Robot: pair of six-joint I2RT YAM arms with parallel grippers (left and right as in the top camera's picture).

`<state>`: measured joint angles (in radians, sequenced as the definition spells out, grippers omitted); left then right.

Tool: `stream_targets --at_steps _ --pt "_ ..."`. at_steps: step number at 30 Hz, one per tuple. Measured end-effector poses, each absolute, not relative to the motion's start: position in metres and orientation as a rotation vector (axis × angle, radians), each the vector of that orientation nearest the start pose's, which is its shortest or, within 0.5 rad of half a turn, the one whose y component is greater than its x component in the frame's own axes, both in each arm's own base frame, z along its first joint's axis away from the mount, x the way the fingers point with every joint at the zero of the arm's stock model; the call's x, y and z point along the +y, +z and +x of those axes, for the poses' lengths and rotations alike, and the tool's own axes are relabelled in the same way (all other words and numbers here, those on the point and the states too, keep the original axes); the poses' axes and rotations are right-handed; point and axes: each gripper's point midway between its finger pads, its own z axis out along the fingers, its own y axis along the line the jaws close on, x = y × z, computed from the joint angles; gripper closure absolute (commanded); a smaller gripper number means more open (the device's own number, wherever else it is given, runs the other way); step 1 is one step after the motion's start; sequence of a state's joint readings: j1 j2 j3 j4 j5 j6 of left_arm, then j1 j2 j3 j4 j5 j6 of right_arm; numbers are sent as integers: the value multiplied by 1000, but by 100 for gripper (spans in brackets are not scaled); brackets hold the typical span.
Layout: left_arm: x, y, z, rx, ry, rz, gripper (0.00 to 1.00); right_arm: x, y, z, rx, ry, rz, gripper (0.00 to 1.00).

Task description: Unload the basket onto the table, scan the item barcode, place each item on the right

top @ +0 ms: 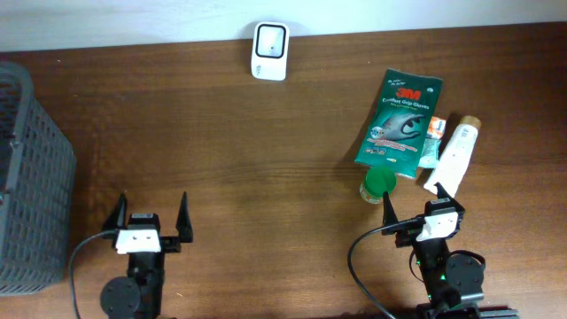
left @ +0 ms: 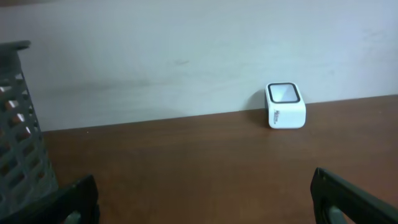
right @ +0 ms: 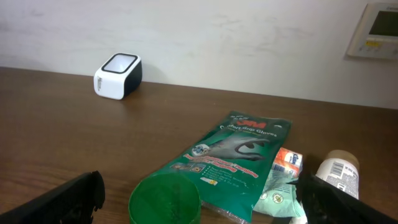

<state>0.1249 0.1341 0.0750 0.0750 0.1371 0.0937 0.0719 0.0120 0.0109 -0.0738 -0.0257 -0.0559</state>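
Both sets of fingers are spread wide w/ nothing held: left gripper (top: 152,211) sits left of the scanner (top: 269,50), right gripper (top: 420,208) to its right. Your 3M glove pack (top: 400,124) lies right of the scanner, well apart from it, w/ green cap (top: 378,184) & white tube (top: 454,158) just past the pack.

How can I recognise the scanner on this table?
Follow the wooden table to its far edge, at the pale wall. The scanner stands there alone: a small white box with a dark-rimmed window, unlike the green packet and white tube.
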Motion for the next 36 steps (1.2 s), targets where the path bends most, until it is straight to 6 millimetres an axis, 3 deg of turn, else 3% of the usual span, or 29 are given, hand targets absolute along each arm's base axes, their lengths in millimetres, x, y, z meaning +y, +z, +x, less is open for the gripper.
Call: stream_targets --at_steps 4,9,14,36 --pt "8 179 250 1564 65 83 1 22 158 245 1641 34 -124 2" --pt "8 190 246 1516 73 84 1 22 158 245 1641 33 -124 2" --pt "9 161 246 1633 64 73 1 22 158 245 1641 34 -124 2" --pt "10 161 246 1634 70 71 1 22 158 245 1641 33 -124 1"
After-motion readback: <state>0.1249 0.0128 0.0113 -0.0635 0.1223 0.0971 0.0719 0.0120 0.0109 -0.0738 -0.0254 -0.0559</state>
